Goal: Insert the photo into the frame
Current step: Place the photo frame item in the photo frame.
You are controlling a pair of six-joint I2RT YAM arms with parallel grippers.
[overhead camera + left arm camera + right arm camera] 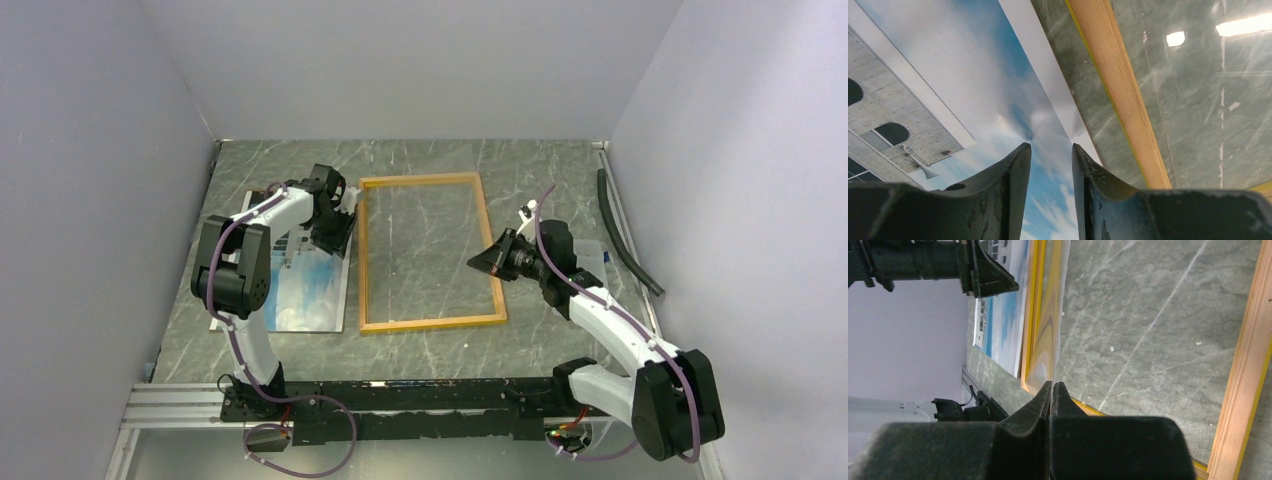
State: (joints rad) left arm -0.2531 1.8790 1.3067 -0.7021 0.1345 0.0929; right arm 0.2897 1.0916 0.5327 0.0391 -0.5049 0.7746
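The photo [310, 290], showing a white building under blue sky, lies face up on the table left of the frame; it fills the left half of the left wrist view [973, 75]. The frame [430, 322] lies flat with its wood-coloured side up and a yellow edge [1118, 85], and its right rail shows in the right wrist view [1243, 365]. My left gripper [335, 238] is open and empty just above the photo's right part [1050, 146]. My right gripper [492, 262] is shut on the edge of the clear pane [1060, 315], which is tilted up out of the frame [425, 165].
A black hose [625, 235] lies along the right wall. A metal rail [400, 400] carries both arm bases at the near edge. Grey walls close in the table on the left, back and right.
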